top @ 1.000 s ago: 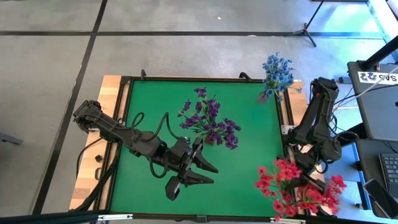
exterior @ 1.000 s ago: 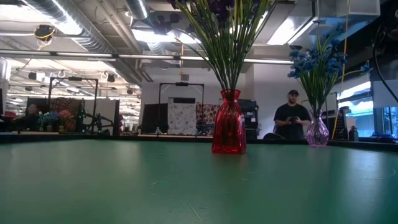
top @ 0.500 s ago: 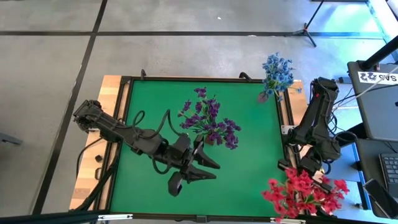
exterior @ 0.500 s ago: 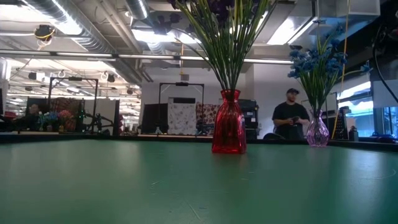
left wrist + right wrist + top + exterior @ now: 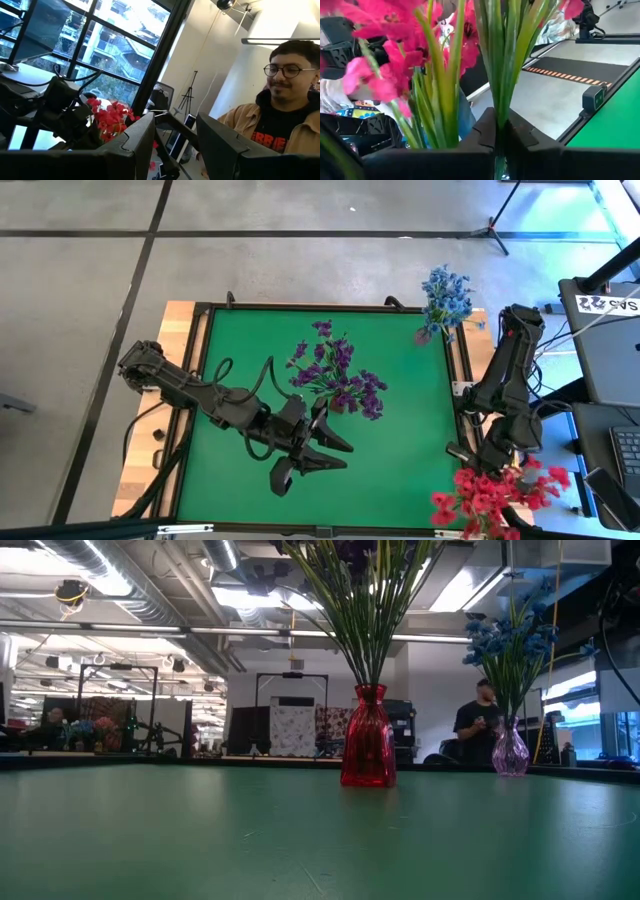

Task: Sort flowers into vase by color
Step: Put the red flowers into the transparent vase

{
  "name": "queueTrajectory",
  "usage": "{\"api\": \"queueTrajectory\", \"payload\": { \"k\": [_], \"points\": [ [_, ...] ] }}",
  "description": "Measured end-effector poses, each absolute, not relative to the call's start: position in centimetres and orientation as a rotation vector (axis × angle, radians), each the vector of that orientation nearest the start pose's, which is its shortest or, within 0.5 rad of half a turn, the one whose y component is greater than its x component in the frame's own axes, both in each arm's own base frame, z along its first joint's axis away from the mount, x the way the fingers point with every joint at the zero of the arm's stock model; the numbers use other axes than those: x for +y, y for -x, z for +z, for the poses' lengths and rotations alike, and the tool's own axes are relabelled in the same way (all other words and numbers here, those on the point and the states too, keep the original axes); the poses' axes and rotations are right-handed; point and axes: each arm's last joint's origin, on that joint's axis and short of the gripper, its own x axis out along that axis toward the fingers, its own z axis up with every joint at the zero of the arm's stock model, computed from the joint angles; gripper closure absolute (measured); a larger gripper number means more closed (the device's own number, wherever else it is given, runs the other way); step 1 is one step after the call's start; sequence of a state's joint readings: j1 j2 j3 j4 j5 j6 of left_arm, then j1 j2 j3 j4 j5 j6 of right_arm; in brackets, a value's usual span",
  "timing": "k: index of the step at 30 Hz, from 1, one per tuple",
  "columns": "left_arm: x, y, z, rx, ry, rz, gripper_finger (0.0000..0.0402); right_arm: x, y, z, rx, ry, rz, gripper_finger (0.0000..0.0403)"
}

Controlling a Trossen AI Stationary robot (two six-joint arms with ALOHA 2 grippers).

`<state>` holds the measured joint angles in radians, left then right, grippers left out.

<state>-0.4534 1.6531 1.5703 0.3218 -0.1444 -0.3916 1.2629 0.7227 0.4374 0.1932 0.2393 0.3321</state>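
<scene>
Green felt mat [image 5: 390, 470]: L gripper [image 5: 322, 448] jaws apart (empty); R gripper [image 5: 496, 131] jaws clamp thin red flowers [image 5: 495, 495] stems.

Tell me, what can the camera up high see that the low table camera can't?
Only the high view shows both arms: the left gripper open over the green table, and the right gripper shut on the red flowers past the table's right edge. Only the low view shows a person behind. Both show the purple flowers and blue flowers.
</scene>
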Motion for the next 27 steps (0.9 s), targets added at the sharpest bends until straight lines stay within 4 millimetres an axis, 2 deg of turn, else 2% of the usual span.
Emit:
{"api": "queueTrajectory", "payload": {
  "k": [8,20,23,27],
  "points": [
    [-16.7,-34.6,42.9,-0.164,0.457,-0.356,0.0259,16.0,-5.6,25.6,0.253,-0.196,1.053,0.0376],
    [-16.7,-34.7,42.7,-0.141,0.452,-0.351,0.0259,15.7,-5.4,24.3,0.402,-0.079,1.065,0.0359],
    [-16.7,-34.7,42.6,-0.137,0.469,-0.352,0.0259,15.6,-5.4,24.7,0.452,-0.04,1.05,0.0337],
    [-16.7,-34.7,42.6,-0.124,0.498,-0.357,0.0259,15.2,-5.3,25.7,0.512,0.011,1.024,0.0286]
  ]
}}
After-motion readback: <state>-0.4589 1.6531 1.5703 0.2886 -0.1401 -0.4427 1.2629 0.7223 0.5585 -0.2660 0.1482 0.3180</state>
